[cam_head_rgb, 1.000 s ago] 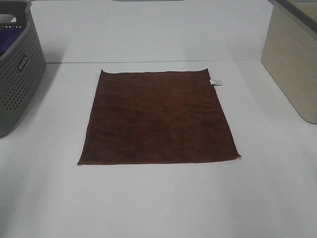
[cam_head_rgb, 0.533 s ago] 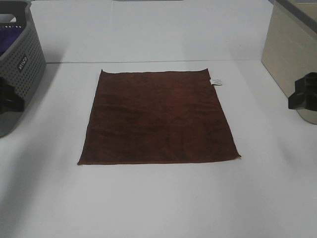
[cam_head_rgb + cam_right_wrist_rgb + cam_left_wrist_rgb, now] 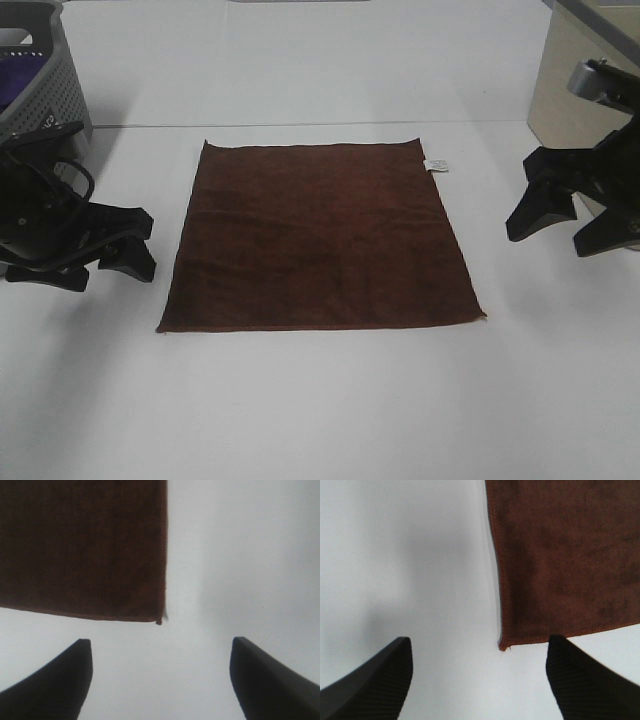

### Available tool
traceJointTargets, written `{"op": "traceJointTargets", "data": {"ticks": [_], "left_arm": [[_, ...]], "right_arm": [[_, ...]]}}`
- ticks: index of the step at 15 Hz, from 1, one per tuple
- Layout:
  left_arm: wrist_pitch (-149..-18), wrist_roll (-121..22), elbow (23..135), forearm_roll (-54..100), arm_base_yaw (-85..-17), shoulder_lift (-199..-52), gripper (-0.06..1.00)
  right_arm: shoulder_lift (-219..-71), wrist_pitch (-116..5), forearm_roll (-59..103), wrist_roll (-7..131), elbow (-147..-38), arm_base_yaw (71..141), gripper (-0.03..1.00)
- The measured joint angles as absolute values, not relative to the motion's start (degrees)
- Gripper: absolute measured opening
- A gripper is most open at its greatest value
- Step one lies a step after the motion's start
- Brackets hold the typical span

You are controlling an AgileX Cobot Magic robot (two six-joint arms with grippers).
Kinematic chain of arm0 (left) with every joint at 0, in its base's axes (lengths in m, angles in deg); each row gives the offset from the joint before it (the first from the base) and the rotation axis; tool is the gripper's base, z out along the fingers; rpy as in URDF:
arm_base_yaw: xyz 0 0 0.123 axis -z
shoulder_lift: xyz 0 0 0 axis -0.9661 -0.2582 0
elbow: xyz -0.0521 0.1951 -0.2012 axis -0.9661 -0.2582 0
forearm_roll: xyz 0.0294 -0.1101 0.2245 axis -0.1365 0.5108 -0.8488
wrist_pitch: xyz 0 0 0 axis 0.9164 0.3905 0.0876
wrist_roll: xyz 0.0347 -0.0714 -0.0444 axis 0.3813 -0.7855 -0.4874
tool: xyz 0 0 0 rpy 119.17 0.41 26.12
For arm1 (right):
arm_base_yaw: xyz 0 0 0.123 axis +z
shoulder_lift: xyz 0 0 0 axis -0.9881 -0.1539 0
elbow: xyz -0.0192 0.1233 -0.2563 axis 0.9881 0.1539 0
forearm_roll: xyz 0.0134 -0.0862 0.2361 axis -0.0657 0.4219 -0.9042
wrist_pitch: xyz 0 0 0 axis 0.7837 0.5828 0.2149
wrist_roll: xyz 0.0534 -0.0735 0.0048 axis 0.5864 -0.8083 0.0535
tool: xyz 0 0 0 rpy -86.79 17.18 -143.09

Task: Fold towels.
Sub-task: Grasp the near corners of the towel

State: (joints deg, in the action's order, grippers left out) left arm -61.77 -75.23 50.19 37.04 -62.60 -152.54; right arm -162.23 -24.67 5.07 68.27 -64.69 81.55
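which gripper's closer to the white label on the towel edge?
Right. The right gripper hangs beside the towel's right edge, the side with the white label; the left gripper is off the opposite edge, with the whole towel between it and the label.

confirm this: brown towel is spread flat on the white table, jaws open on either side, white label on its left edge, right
Not quite: the white label sits on the right edge of the towel, as the exterior high view shows. The rest holds: towel flat on the white table, left gripper and right gripper either side, jaws open.
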Motion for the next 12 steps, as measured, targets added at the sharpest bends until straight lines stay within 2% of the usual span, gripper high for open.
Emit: {"op": "traceJointTargets", "data": {"ticks": [3,8,12], "left_arm": [[-59.0,-68.7,53.6,44.8,-65.9,-157.4,0.71],[-51.4,-42.2,54.8,73.7,-71.1,-164.9,0.71],[-48.8,-34.8,54.8,80.0,-71.8,-167.6,0.71]], "right_arm": [[-169.3,-22.3,-1.8,62.4,-66.9,81.3,0.71],[-179.8,-20.5,-6.0,56.1,-70.9,81.3,0.7],[-183.0,-19.2,-9.9,52.6,-71.9,78.1,0.67]]}}
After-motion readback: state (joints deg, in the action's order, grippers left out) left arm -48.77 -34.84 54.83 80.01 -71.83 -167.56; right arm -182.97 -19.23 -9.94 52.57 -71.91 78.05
